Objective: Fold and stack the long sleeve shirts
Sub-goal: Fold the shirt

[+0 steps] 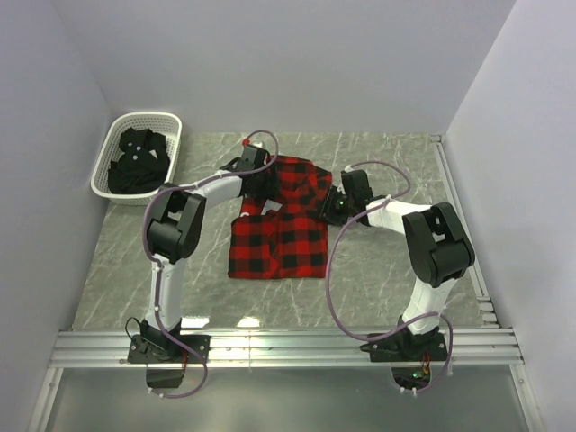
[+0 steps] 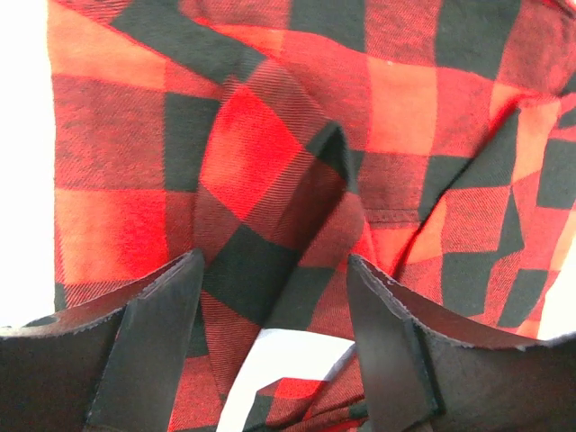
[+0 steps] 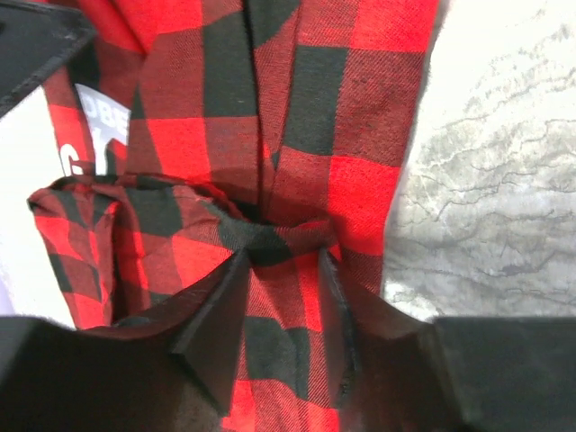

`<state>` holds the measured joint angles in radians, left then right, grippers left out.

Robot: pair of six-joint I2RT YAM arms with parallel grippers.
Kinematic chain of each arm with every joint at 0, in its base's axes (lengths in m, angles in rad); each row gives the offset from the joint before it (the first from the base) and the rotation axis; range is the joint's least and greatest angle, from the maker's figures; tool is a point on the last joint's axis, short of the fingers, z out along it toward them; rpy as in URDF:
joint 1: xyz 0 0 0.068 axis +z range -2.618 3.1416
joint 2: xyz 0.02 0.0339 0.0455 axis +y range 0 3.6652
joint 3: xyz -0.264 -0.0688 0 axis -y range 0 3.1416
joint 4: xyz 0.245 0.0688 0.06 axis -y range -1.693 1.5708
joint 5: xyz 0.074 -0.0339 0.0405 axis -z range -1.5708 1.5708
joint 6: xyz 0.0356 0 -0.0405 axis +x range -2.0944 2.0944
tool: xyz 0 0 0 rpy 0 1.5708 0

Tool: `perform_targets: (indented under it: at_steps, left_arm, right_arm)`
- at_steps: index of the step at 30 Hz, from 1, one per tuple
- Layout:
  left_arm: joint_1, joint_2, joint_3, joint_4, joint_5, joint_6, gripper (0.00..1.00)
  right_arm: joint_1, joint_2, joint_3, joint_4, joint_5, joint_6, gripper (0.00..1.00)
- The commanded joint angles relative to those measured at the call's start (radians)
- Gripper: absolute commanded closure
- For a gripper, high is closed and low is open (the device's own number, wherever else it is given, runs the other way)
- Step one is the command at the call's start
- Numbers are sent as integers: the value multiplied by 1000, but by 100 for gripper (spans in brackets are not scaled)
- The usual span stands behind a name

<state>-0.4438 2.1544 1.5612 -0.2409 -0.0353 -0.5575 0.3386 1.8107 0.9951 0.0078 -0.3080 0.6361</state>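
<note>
The red checked shirt [image 1: 279,238] lies in the middle of the table [image 1: 405,162]. Its near half is flat and rather square, and its far half is rumpled where the two arms meet it. The right gripper [image 3: 283,261] is pinching a bunched fold at the shirt's right edge — cloth fills the gap between its fingers. The left gripper [image 2: 274,270] stands spread over a raised ridge of cloth at the far left of the shirt. The ridge is between the fingers [image 2: 153,342], but I do not see it squeezed.

I judge this to be a fold of the far part. To do it well, the left side should close low on the ridge, so that both grippers hold the shirt at about the same level. Then both should lift together and carry the cloth toward the near hem, keeping it taut between them; otherwise the fold will come out slanted.

Around the work, a white basket [image 1: 112,148] in the far left corner holds the black shirt [image 1: 139,162], crumpled and well apart from the red one. The hindrance, I think, is the red shirt itself — the loose folds may drag along, and the two arms stand close to each other.
</note>
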Motion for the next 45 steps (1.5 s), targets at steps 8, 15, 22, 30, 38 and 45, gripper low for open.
perform_targets:
  at_steps: [8,15,22,30,38,45]
  left_arm:
    - [53,-114,-196,78,-37,-165,29]
    - [57,-214,-271,120,-64,-197,29]
    - [63,-223,-248,107,-78,-180,25]
    - [79,-304,-254,130,-87,-163,22]
    - [93,-326,-243,95,-86,-166,19]
    - [93,-445,-283,81,-49,-140,14]
  right_arm:
    - [-3,-16,13,50,17,-7,93]
    - [-3,-70,-4,35,79,2,98]
    - [-4,-56,5,18,124,33,98]
    - [-7,-82,-6,18,133,46,95]
    - [-7,-95,4,-22,115,51,85]
    - [-7,-197,1,-129,141,48,48]
